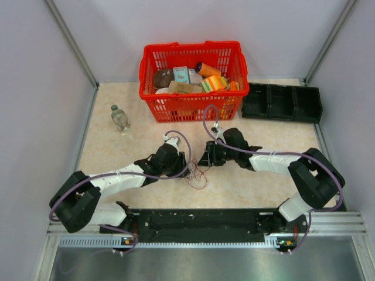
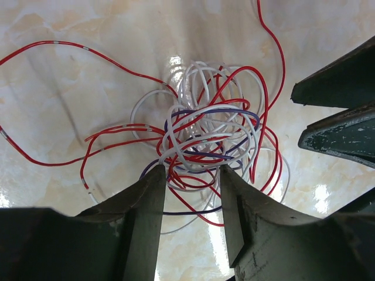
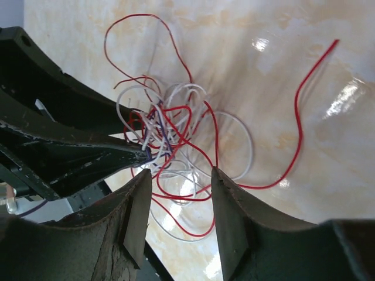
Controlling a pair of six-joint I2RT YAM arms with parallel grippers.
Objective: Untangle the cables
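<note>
The cables (image 1: 197, 173) are a tangle of thin red, white and purple wires lying on the beige table between the two arms. In the left wrist view the knot of cables (image 2: 206, 136) sits just beyond my left gripper (image 2: 192, 173), which is open, with a few loose strands crossing the gap between its fingers. My right gripper (image 3: 180, 175) is open too, over red and white loops of the cables (image 3: 170, 137). Both grippers (image 1: 183, 164) (image 1: 206, 157) face each other across the bundle. The right gripper's fingers (image 2: 337, 132) show at the right of the left wrist view.
A red basket (image 1: 150, 69) full of packages stands at the back centre. Black bins (image 1: 282, 103) lie to its right, and a plastic bottle (image 1: 120, 117) stands at the back left. Long red strands (image 3: 302, 111) trail out over the table.
</note>
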